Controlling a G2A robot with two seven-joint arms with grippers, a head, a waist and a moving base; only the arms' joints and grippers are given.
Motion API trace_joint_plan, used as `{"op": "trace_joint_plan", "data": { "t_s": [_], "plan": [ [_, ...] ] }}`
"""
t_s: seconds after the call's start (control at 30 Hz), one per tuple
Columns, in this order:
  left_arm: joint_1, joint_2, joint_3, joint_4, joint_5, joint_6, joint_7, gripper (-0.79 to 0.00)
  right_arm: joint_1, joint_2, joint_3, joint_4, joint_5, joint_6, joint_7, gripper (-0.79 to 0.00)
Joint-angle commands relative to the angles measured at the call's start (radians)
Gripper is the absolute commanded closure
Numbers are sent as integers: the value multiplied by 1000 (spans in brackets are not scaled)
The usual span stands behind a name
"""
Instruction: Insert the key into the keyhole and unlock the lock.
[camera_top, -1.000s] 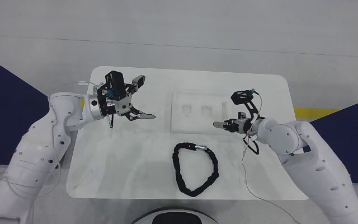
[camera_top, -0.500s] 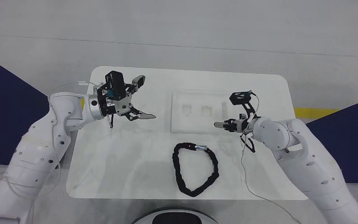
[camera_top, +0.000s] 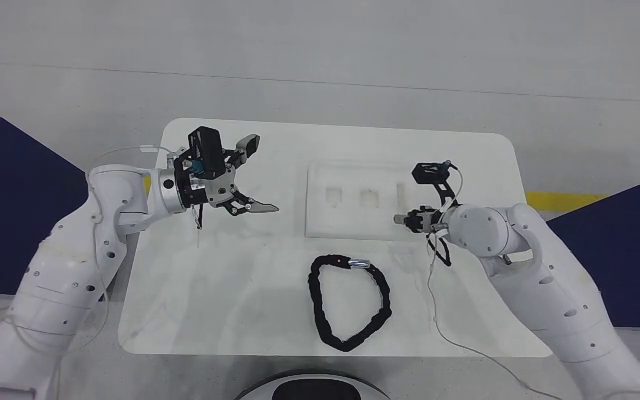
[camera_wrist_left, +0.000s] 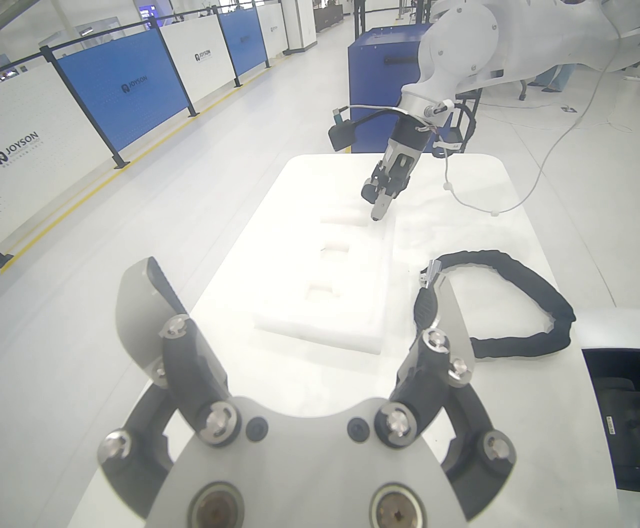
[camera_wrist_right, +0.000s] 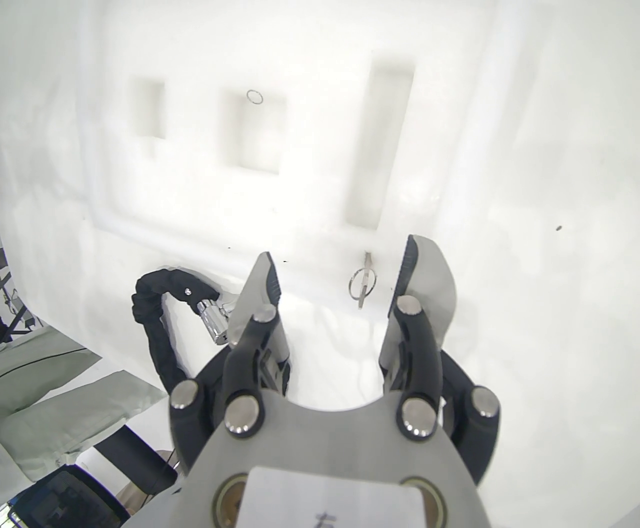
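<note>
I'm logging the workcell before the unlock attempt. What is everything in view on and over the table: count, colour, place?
Rounded white table: one, white, under everything.
White foam tray with three recesses: one, white, mid-table.
Black fabric-sleeved chain lock with silver cylinder: one, black and silver, lying in a loop on the table, nearer the robot than the tray.
Small metal key on a ring: one, silver, by the tray's near right corner.
Thin loose ring: one, silvery, in the tray's middle recess.
Left gripper: one, grey and black, open, empty, over the table's left part.
Right gripper: one, grey and black, open, empty, over the key.
</note>
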Motion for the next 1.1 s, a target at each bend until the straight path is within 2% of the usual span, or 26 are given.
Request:
{"op": "trace_joint_plan", "data": {
  "t_s": [0.0, 0.43, 0.53, 0.7, 1.07],
  "plan": [
    [0, 0, 0, 0, 0, 0, 0, -785, 0, -1, 0, -1, -7, 10, 9, -351],
    [0, 0, 0, 0, 0, 0, 0, -785, -10, -11, -1, 0, -33, 55, 30, -246],
    [0, 0, 0, 0, 0, 0, 0, -785, -12, -14, -2, 2, -36, 61, 31, -182],
    [0, 0, 0, 0, 0, 0, 0, -785, -13, -19, -1, 8, -40, 70, 28, 0],
    [0, 0, 0, 0, 0, 0, 0, -785, 14, -18, -10, -45, -181, 33, 91, 0]
  ]
}}
